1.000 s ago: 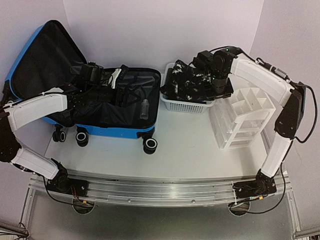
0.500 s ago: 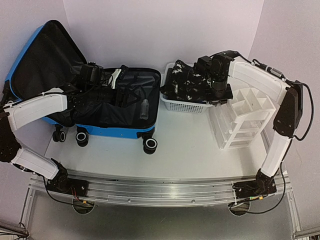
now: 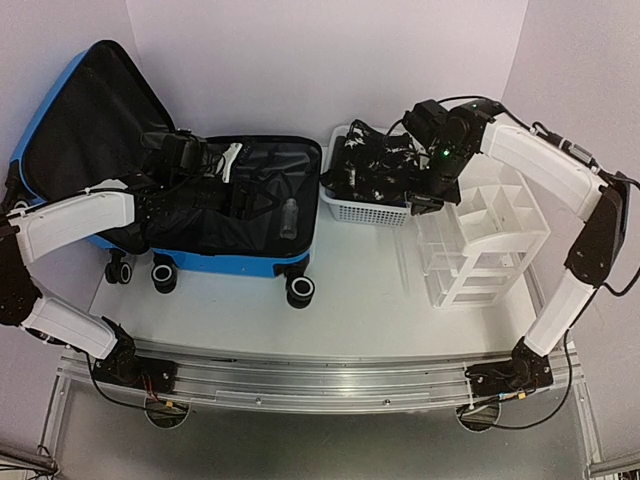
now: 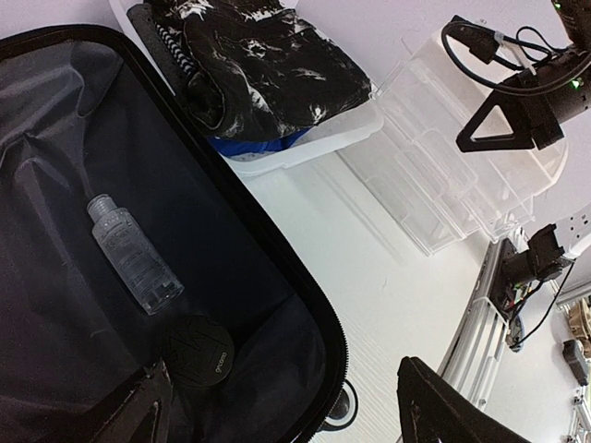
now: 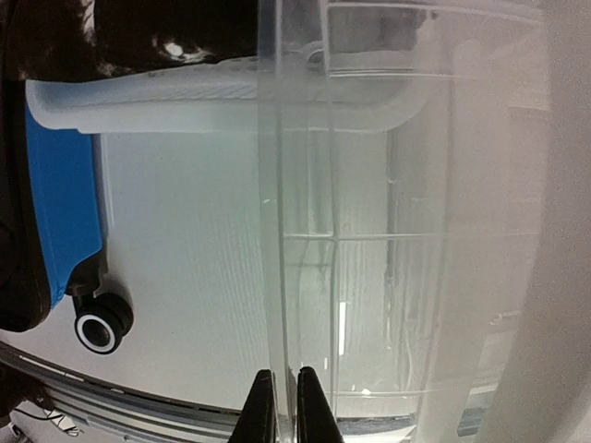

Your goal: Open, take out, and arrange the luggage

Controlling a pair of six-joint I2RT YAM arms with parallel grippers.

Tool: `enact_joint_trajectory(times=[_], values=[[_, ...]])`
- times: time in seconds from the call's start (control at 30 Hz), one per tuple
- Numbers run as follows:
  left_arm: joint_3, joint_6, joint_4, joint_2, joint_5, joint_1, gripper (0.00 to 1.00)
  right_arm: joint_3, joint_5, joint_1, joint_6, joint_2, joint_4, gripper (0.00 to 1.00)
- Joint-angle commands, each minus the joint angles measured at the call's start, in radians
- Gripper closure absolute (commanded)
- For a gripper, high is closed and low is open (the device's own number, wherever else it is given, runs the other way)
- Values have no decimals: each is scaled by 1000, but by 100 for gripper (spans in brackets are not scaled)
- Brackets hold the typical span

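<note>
The luggage, a bright blue suitcase, lies open at the left with its lid propped up. A clear bottle rests on the black lining beside a round black case. My left gripper hovers open over the suitcase interior, and nothing sits between its jaws. My right gripper is shut on the thin left wall of the clear compartmented organizer. In the right wrist view that wall is pinched between the gripper's black fingers.
A white perforated basket holding black-and-white clothing stands between the suitcase and the organizer. A suitcase wheel sticks out toward the near edge. Both arm bases sit on the metal rail at the front.
My right gripper moved from over the basket's right end to the organizer's left wall and closed on it. The organizer has shifted slightly. The left arm stayed put.
</note>
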Motion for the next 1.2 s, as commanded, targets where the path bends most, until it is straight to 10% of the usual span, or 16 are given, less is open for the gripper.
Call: enact_joint_trajectory(times=[0.0, 0.37, 0.73, 0.93, 1.17], values=[[1, 0, 43, -35, 6, 5, 17, 20, -116, 11, 8, 24, 84, 93], [1, 10, 45, -31, -6, 5, 17, 102, -309, 30, -81, 121, 203, 72], [39, -26, -42, 9, -95, 27, 19, 129, -118, 29, -84, 39, 181, 58], [193, -95, -122, 192, -136, 22, 16, 144, 15, 28, -123, -6, 146, 34], [472, -170, -348, 524, -279, -21, 10, 130, 101, 28, -177, -54, 140, 32]])
